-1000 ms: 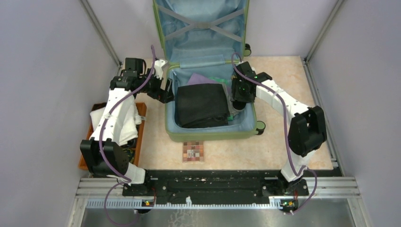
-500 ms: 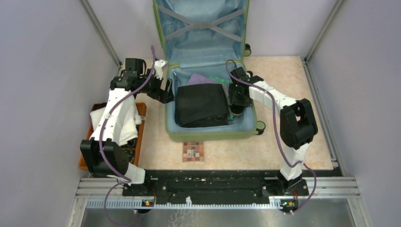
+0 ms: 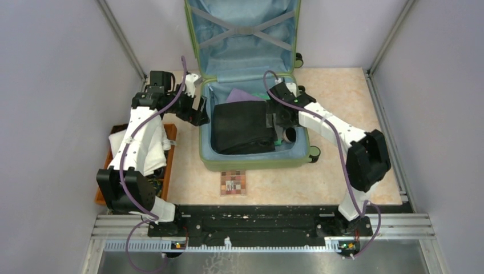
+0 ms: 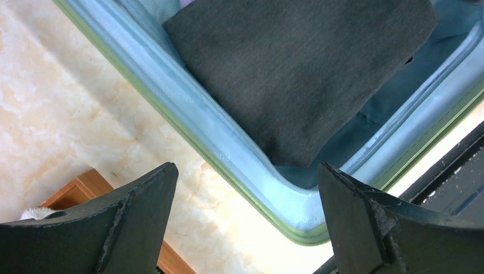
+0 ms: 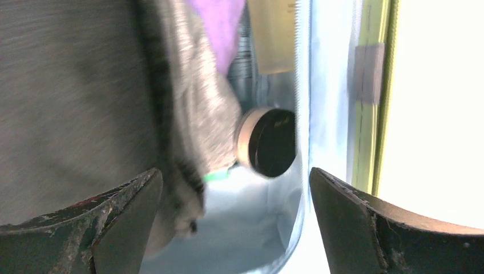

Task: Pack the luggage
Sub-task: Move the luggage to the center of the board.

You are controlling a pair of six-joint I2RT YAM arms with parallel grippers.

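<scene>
the large light-green hard-shell luggage [image 3: 254, 162] is lying open on the beige marbled worktop [image 3: 342, 103], its light-blue lined lid standing upright at the far wall. the left gripper [image 3: 197, 111] is hovering at the luggage's left rim with its fingers spread wide and nothing between them. in the left wrist view the rim's rounded corner is running right under the gap, and a folded dark grey garment [image 3: 242, 127] is lying just beyond it inside the shell. the right gripper [image 3: 279, 117] is hanging over the right side of the luggage's base, fingers also wide apart and holding nothing. just beyond its gap a round tan container with a black lid [image 5: 273, 142] is resting against the blue lining. the garment is filling the left of that view, and a purple cloth [image 5: 220, 28] is peeking out further ahead.
</scene>
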